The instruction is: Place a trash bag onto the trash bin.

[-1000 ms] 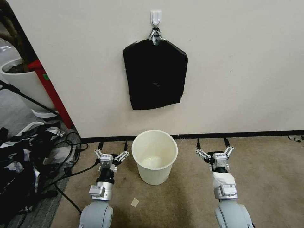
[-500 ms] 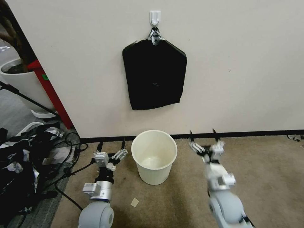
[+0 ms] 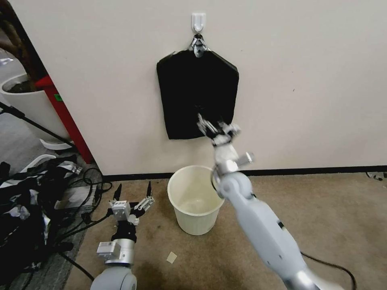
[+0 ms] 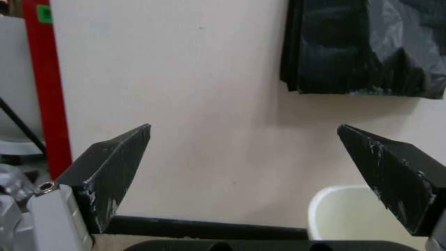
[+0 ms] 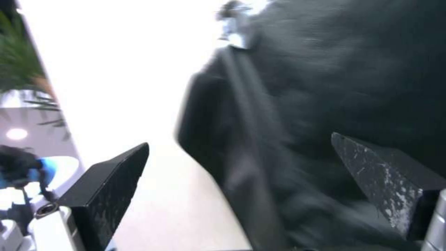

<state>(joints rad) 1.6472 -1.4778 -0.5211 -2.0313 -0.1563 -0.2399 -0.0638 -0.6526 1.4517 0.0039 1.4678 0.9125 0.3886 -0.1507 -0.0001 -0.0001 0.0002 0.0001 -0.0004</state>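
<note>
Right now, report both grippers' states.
Left gripper: open, empty, low beside the trash bin.
Right gripper: open, empty, raised at the hanging pack of black bags.

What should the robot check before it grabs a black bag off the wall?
1. Right gripper open: ok, its fingers are spread in the right wrist view.
2. Right gripper near the pack of bags: ok, it is raised in front of the pack's lower edge; touching or not, cannot tell.
3. Pack hanging from the clip on the wall hook: ok.
4. A single bag separated from the pack to grip: cannot tell.
5. Bin upright with nothing inside: ok, it stands on the carpet below the pack.
6. Left gripper out of the way: ok, open and low beside the bin.
</note>
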